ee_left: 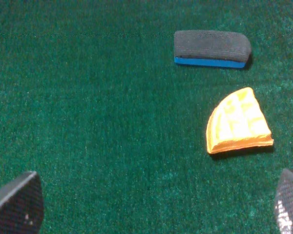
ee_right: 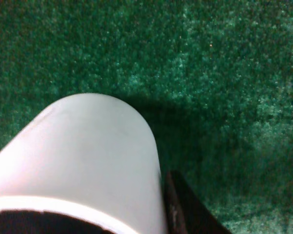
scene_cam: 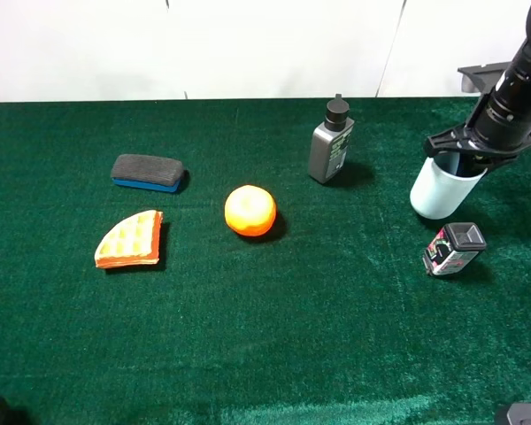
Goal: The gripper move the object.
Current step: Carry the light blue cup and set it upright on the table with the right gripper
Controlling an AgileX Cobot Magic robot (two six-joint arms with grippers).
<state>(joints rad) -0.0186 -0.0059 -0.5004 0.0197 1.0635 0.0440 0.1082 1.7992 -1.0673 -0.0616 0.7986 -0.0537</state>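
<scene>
The light blue-grey cup is at the right of the green table, tilted with its mouth up toward the arm. My right gripper comes down from the upper right and is closed on the cup's rim. In the right wrist view the cup's wall fills the lower left, and one dark finger lies against its outside. The other finger is hidden. My left gripper hangs open and empty above bare cloth, its two fingertips at the picture's lower corners.
A small black-capped bottle with a colourful label lies just in front of the cup. A grey bottle with a black cap stands left of it. An orange, an orange waffle wedge and a board eraser lie further left.
</scene>
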